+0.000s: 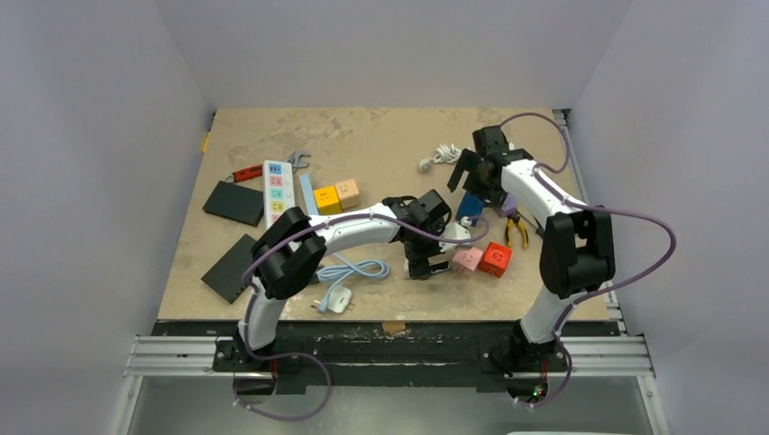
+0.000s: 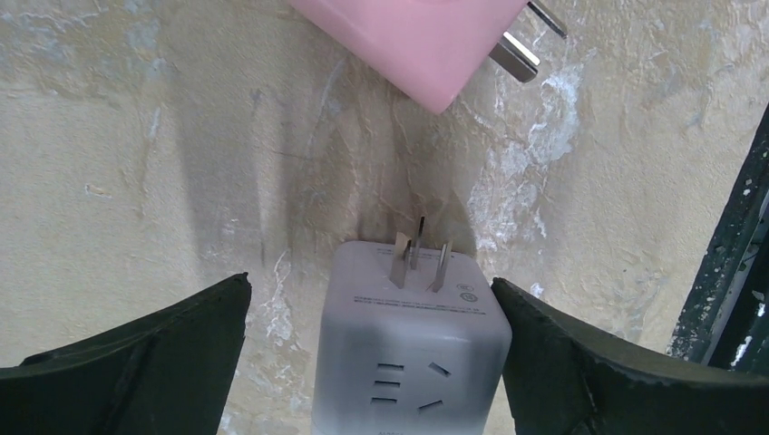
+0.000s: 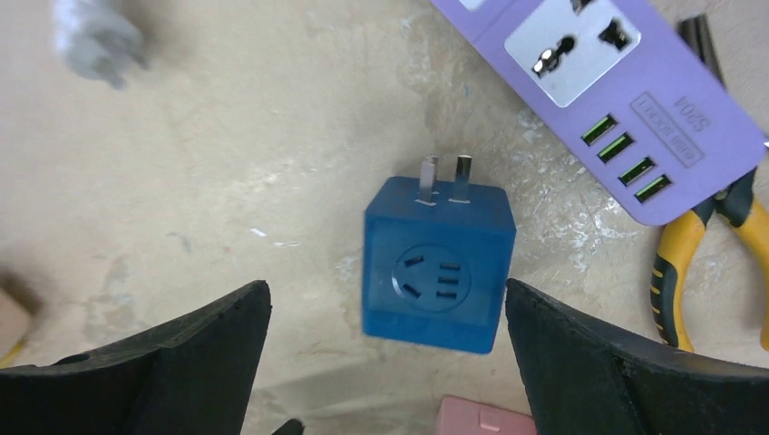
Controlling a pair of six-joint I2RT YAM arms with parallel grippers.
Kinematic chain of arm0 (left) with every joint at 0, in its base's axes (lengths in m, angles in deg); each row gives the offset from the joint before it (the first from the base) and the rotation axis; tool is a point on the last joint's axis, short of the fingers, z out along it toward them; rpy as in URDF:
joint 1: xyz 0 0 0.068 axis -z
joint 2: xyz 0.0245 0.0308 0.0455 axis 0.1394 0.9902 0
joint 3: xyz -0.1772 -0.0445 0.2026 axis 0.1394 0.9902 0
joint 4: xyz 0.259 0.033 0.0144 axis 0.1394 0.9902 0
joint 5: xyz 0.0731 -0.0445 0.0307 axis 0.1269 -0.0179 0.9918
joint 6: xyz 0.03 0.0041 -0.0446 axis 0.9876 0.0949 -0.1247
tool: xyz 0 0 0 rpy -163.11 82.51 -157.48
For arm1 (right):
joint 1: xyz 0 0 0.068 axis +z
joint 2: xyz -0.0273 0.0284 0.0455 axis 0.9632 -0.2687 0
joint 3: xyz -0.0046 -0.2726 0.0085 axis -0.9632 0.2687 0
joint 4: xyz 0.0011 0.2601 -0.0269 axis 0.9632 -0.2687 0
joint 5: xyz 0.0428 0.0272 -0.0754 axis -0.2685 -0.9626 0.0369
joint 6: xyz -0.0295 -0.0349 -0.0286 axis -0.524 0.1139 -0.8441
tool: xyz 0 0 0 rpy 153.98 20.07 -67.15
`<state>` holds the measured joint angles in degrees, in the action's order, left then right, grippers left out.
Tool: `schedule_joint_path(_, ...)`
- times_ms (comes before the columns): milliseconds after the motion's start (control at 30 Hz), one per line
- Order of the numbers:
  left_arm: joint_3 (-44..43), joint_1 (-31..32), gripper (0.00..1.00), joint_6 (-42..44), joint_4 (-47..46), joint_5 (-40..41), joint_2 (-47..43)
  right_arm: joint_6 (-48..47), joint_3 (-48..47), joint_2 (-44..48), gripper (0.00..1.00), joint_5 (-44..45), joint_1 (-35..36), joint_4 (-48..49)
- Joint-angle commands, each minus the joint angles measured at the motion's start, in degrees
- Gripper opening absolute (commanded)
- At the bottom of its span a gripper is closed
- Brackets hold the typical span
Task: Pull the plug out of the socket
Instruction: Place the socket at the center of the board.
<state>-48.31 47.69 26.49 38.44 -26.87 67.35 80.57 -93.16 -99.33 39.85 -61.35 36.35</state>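
Nearest the lens in the overhead view, the metal rail (image 1: 390, 355) is carrying both arm bases at the near edge of the table (image 1: 381, 136). The left gripper (image 1: 426, 265) is hanging just left of the pink cube adapter (image 1: 467, 260), by the white cube adapter (image 1: 456, 237). A red cube (image 1: 495, 258) is sitting just right of the pink one. Behind the pink cube, the right gripper (image 1: 472, 186) is hovering over the blue cube adapter (image 1: 469, 208), with a purple power strip (image 1: 508, 201) and yellow pliers (image 1: 518, 232) close by. Bare tabletop is lying open farther back.

In the left wrist view, the fingers (image 2: 136, 362) are standing spread wide on either side of the white cube adapter (image 2: 413, 344), not clamping it. Its bare pins are pointing toward the pink cube adapter (image 2: 417, 45), with tabletop showing between them. The grey print by the pins is too small to read. The dark table edge is running down the right side.

In the right wrist view, the fingers (image 3: 154, 362) are likewise standing apart around the blue cube adapter (image 3: 435, 272), its pins free. The purple power strip (image 3: 635, 118) is showing four green ports and an upside-down label that is not clearly readable. The pink cube's corner (image 3: 481, 419) is peeking in below.
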Motion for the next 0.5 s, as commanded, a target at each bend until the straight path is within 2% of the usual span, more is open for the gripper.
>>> schedule_joint_path(0, 0.25, 0.37, 1.00, -0.97, -0.98, -0.98, -1.92, -0.23, -5.46, 5.92, 0.98, -0.80, -0.24, -1.86)
schedule_joint_path(133, -3.70, -0.28, 1.00, -2.38, 5.42, -1.82, -6.60, -0.75, -7.30, 8.23, 0.98, 0.51, -0.24, -2.33)
schedule_joint_path(233, -10.56, -3.38, 1.00, -5.02, 14.86, -4.19, -10.47, -1.02, -8.36, 9.82, 0.98, 0.07, -0.12, -2.08)
schedule_joint_path(333, -16.77, -8.95, 1.00, -8.31, 22.99, -8.45, -14.45, -1.07, -9.48, 10.38, 0.98, -0.29, 0.34, -2.37)
schedule_joint_path(467, -19.11, -17.53, 1.00, -9.58, 27.38, -11.47, -21.70, -1.67, -10.99, 10.01, 0.99, 0.61, 2.00, -3.30)
